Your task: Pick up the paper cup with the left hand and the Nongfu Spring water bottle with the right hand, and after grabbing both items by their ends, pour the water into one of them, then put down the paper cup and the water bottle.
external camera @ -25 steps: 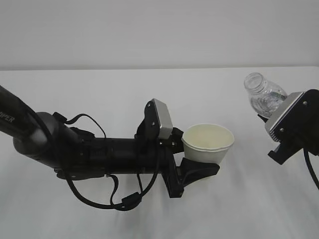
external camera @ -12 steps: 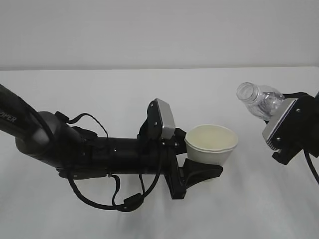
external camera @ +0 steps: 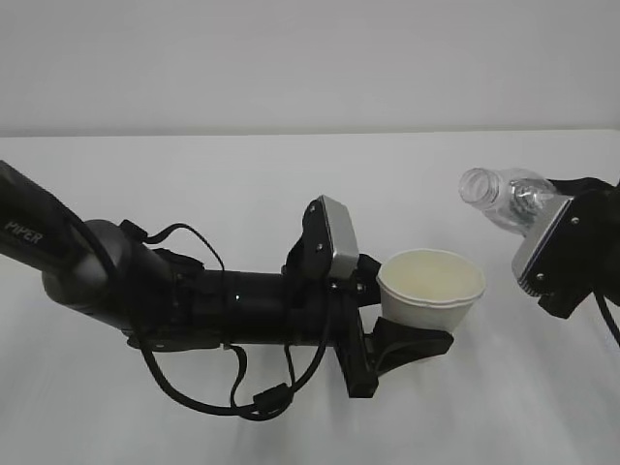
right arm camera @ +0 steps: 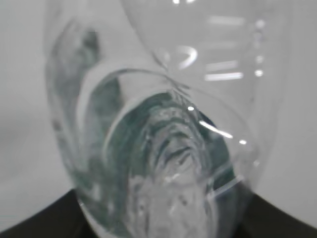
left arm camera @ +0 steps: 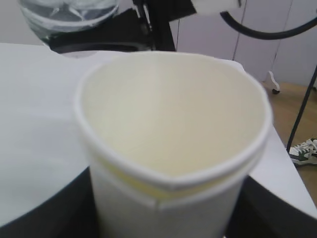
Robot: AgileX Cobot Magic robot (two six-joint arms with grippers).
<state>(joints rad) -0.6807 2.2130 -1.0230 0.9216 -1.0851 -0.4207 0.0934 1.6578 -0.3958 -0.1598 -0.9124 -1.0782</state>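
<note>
Two grippers loaded; left hand pinches the cup low on its wall, upright; right hand clamps the bottle, tipped toward the cup.

A white table meets a plain pale wall; beyond lies wooden floor.

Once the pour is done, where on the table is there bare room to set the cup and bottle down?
Bare table runs behind the left arm, and between the cup and the right end effector. The middle left is taken up by that arm and its cables. The bottle hangs tilted over the right part.
</note>
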